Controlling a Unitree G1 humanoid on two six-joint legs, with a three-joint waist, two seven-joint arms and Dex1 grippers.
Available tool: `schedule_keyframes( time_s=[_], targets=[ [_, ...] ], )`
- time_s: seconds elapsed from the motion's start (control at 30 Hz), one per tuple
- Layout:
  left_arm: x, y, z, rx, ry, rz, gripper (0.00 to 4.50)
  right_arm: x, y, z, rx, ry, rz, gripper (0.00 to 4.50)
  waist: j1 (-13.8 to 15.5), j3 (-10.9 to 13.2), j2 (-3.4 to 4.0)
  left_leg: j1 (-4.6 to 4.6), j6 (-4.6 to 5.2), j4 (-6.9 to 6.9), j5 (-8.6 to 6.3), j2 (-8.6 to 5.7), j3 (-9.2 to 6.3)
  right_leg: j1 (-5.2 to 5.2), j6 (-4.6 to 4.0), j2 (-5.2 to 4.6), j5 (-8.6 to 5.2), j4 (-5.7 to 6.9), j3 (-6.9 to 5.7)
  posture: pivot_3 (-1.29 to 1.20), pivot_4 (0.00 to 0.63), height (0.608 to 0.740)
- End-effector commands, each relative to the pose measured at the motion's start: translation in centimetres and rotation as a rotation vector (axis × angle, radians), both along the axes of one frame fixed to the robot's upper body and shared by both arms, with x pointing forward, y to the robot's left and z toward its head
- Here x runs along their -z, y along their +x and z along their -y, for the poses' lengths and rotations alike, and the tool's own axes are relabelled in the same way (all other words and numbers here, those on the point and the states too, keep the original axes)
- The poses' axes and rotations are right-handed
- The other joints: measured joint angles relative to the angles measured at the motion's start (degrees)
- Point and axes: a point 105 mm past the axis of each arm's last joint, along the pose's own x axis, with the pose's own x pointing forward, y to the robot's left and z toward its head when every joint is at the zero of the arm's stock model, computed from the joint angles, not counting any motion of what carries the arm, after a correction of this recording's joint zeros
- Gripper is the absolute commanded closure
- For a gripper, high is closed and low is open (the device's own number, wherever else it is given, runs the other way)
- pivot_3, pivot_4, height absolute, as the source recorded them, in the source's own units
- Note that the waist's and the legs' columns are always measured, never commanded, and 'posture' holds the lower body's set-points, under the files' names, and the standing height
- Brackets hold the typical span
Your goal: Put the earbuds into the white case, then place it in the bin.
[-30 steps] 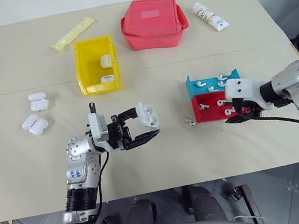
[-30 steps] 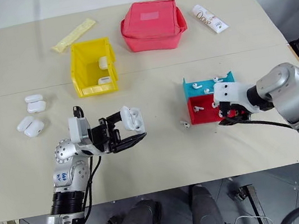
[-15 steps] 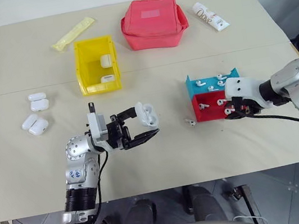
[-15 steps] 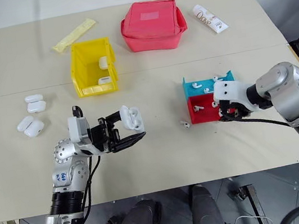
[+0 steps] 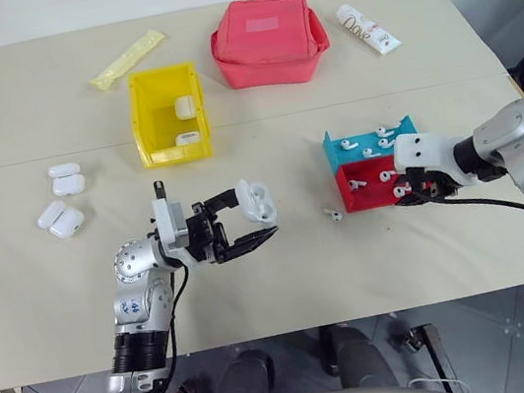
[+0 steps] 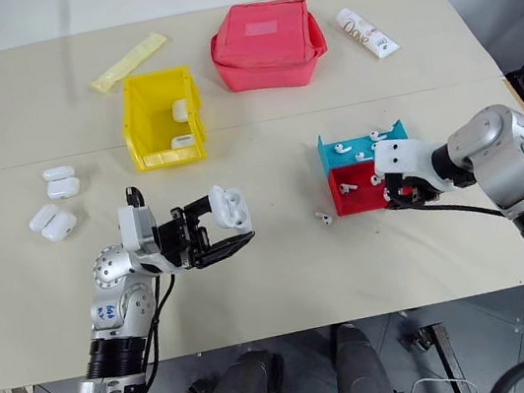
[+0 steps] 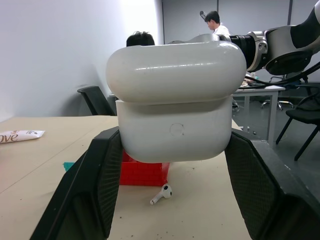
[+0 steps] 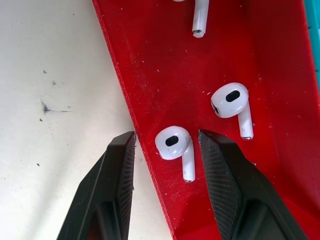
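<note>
My left gripper (image 5: 254, 220) is shut on an open white case (image 7: 175, 100), held above the table's middle with a finger (image 7: 100, 190) on each side of it. My right gripper (image 8: 166, 134) points down at the red tray (image 5: 366, 192). Its jaws stand apart, open, either side of one earbud (image 8: 175, 142) by the tray's edge. A second earbud (image 8: 232, 100) lies just beyond it. Another earbud (image 5: 332, 212) rests loose on the table left of the tray. The yellow bin (image 5: 145, 115) stands at the back left with two white cases inside.
A blue tray (image 5: 349, 150) with several earbuds adjoins the red one. Two white cases (image 5: 66, 219) lie at the left. A red pouch (image 5: 267, 41), a white tube (image 5: 367, 28) and a yellow packet (image 5: 128, 60) sit along the back.
My right gripper has edged slightly in over the red tray. The left gripper and its case have stayed put.
</note>
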Motion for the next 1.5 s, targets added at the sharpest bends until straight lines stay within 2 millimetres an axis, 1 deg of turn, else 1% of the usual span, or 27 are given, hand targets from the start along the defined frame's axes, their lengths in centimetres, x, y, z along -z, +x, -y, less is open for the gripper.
schedule_keyframes(
  time_s=[0.03, 0.43, 0.8, 1.0, 1.23, 1.5],
  targets=[
    [-0.96, -0.42, -0.02, 0.005, -0.011, 0.049, 1.78, -0.8, 0.29, -0.12, -0.01, 0.002, 0.025, 2.47, 0.0, 0.0, 0.0, 0.0, 0.0, 0.0, 0.0, 0.0, 0.0, 0.0, 0.0, 0.0, 0.0, 0.0, 0.0, 0.0, 0.15, 0.74],
    [-1.02, -0.4, 0.07, 0.007, -0.013, 0.05, 1.78, -1.02, 0.24, -0.12, -0.017, 0.006, 0.023, 2.47, 0.0, 0.0, 0.0, 0.0, 0.0, 0.0, 0.0, 0.0, 0.0, 0.0, 0.0, 0.0, 0.0, 0.0, 0.0, 0.0, 0.15, 0.74],
    [-1.09, -0.32, 0.08, 0.004, -0.014, 0.051, 1.78, -1.71, 0.47, -0.11, -0.023, 0.009, 0.036, 2.47, 0.0, 0.0, 0.0, 0.0, 0.0, 0.0, 0.0, 0.0, 0.0, -0.01, 0.0, 0.0, 0.0, 0.0, 0.0, 0.0, 0.15, 0.74],
    [-1.1, -0.28, 0.06, 0.003, -0.014, 0.05, 1.78, -1.66, 0.6, -0.01, -0.017, 0.01, 0.038, 2.47, 0.03, 0.0, 0.0, -0.01, 0.0, 0.0, 0.0, 0.0, 0.0, 0.0, 0.0, -0.01, 0.0, 0.0, 0.0, 0.0, 0.15, 0.74],
    [-1.09, -0.37, 0.0, 0.003, -0.011, 0.05, 1.78, -1.04, 0.7, 0.63, 0.003, -0.002, 0.031, 2.47, 0.03, 0.0, 0.0, 0.0, 0.0, 0.0, 0.0, 0.0, 0.0, 0.0, 0.0, 0.0, 0.0, 0.0, 0.0, 0.0, 0.15, 0.74],
    [-1.1, -0.36, -0.01, 0.003, -0.01, 0.05, 1.78, -0.89, 0.87, 0.69, 0.008, 0.0, 0.028, 2.47, -0.03, -0.01, -0.01, 0.01, 0.0, 0.01, 0.0, 0.0, 0.0, 0.01, 0.0, 0.0, 0.0, 0.0, 0.0, 0.0, 0.15, 0.74]
  ],
)
